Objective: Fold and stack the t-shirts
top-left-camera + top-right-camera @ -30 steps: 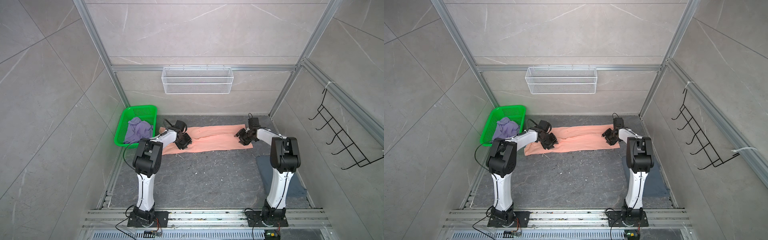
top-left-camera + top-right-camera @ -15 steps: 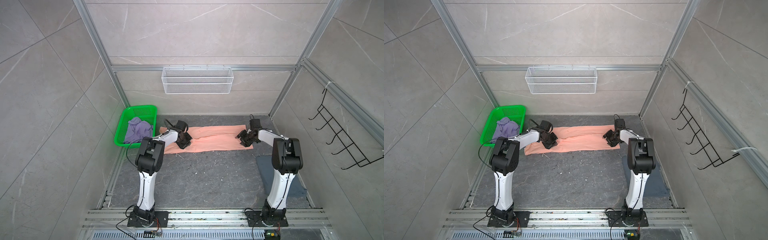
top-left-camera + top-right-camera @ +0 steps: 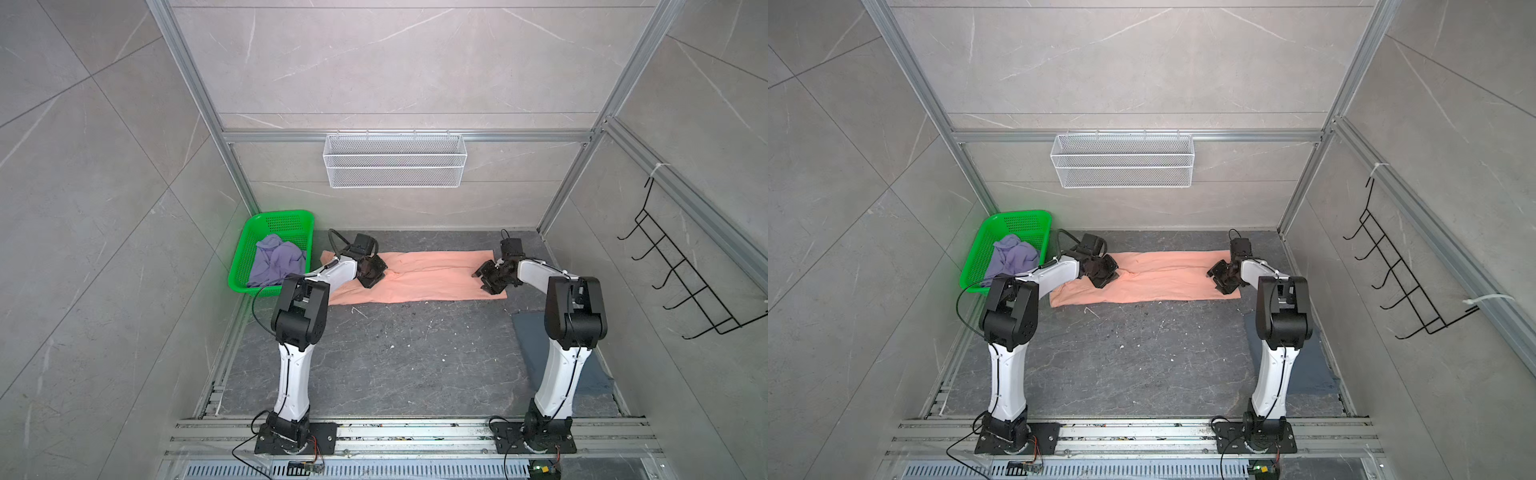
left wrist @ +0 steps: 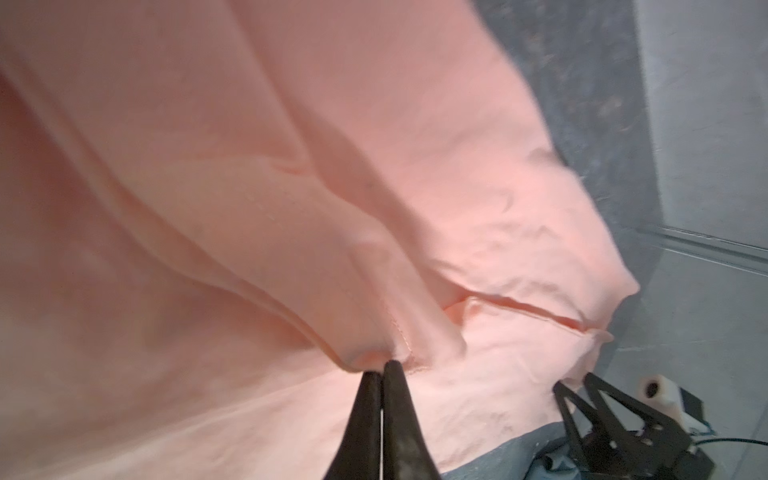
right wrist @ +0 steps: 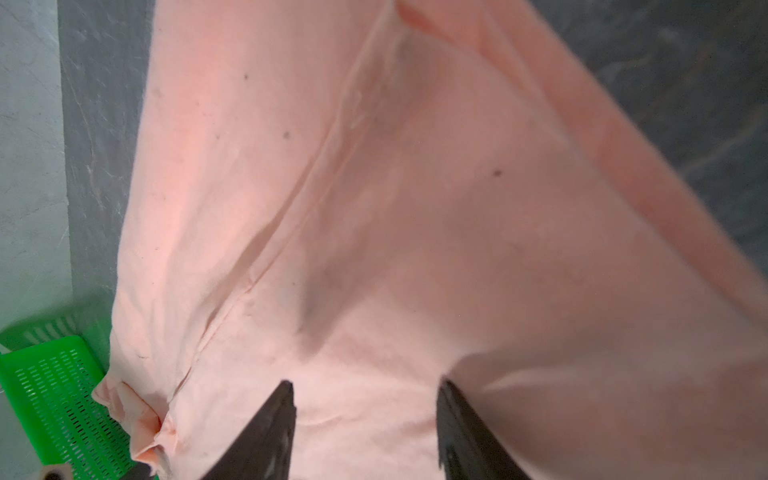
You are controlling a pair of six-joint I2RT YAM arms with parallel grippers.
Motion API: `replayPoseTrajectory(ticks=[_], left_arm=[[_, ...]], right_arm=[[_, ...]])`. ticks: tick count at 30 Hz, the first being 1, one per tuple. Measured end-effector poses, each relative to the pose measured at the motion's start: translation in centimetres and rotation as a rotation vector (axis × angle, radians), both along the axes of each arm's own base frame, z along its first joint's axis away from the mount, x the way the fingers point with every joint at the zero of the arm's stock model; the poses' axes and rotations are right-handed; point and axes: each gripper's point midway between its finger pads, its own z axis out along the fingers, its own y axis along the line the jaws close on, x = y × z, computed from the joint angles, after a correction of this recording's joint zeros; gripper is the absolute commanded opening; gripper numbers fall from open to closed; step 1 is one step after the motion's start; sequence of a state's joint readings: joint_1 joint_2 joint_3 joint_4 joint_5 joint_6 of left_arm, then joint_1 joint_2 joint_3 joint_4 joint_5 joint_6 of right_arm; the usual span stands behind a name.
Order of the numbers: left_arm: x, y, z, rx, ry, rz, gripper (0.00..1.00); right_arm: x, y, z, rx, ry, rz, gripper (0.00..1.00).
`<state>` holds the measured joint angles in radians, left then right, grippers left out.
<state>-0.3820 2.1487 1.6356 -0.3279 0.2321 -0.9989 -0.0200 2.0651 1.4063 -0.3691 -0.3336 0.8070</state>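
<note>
Basket (image 3: 286, 224) of green plastic holds a crumpled lavender t-shirt (image 3: 276, 264).

- You have nothing to read here: no text, label, brand, number or sign is legible in any view.
- The peach-pink t-shirt (image 3: 432, 278), lying toward 12 o'clock on the worktop, shows you only plain cloth on the side facing up.
</note>
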Motion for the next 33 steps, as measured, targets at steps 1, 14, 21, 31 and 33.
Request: replayPoseTrajectory(ticks=[1, 14, 21, 31, 33], left_arm=[[0.7, -0.3, 0.7, -0.014, -0.025, -0.001, 0.00], [5.7, -3.0, 0.3, -0.075, -0.139, -0.022, 0.41], [4.7, -1.3, 1.3, -0.047, -0.175, -0.039, 0.51], [-0.2, 8.7, 0.3, 0.066, -0.084, 0.106, 0.57], [-0.9, 9.9, -0.8, 0.099, -0.049, 0.127, 0.57]], right_arm=[[0.0, 0.0, 0.0, 0.000, 0.000, 0.000, 0.57], [-0.3, -0.1, 0.0, -0.001, 0.006, -0.001, 0.57], [-0.8, -0.1, 0.0, -0.004, 0.009, -0.003, 0.57], [-1.4, -0.3, -0.1, -0.022, 0.022, 0.008, 0.58], [-1.4, -0.3, -0.1, -0.022, 0.022, 0.008, 0.58]])
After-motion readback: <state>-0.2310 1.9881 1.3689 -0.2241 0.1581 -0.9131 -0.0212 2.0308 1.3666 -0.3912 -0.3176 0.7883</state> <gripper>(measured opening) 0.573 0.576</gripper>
